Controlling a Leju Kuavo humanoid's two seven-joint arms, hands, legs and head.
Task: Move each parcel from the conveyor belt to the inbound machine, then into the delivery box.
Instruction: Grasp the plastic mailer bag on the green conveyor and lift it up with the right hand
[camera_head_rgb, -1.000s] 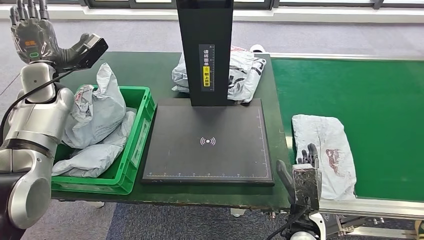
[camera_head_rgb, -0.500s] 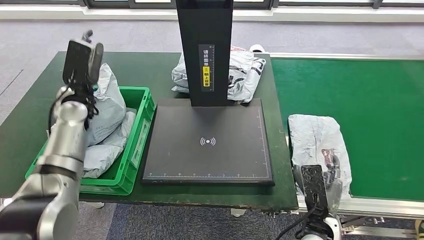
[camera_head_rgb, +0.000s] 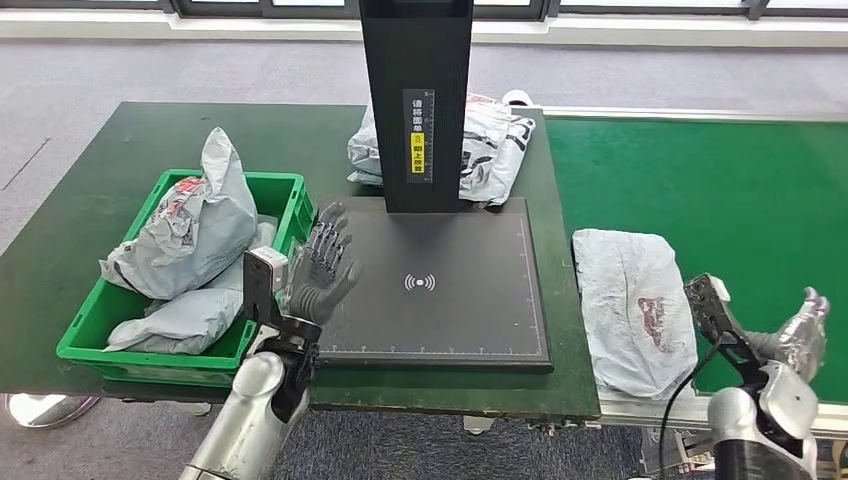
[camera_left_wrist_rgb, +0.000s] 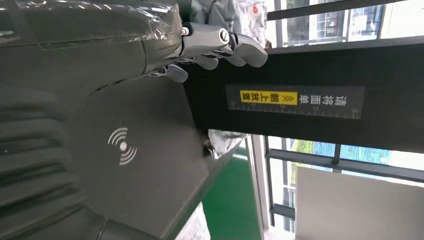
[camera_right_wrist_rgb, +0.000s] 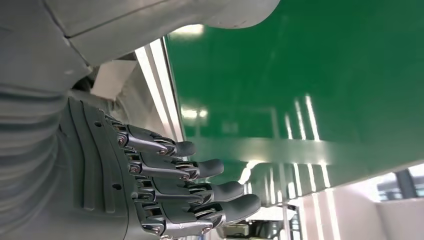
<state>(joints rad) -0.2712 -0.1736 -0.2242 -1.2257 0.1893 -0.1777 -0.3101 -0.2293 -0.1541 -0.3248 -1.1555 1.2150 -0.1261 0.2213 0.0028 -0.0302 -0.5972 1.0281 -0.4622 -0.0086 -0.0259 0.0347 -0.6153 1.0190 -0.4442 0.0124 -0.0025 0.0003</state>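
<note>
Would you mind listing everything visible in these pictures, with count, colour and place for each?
Parcel on belt: one, grey-white with red marking, near edge of the conveyor belt.
Conveyor belt: one, green, at the right.
Inbound machine: one, black flat platform with a black post, centre of the table.
Parcels behind post: a grey-white pile, count unclear.
Delivery box: one, green, left of the machine.
Parcels in box: grey, at least two.
Table: one, dark green.
Left hand: fingers spread, holding nothing, over the platform's left edge.
Right hand: holding nothing, over the belt beside the parcel.
</note>
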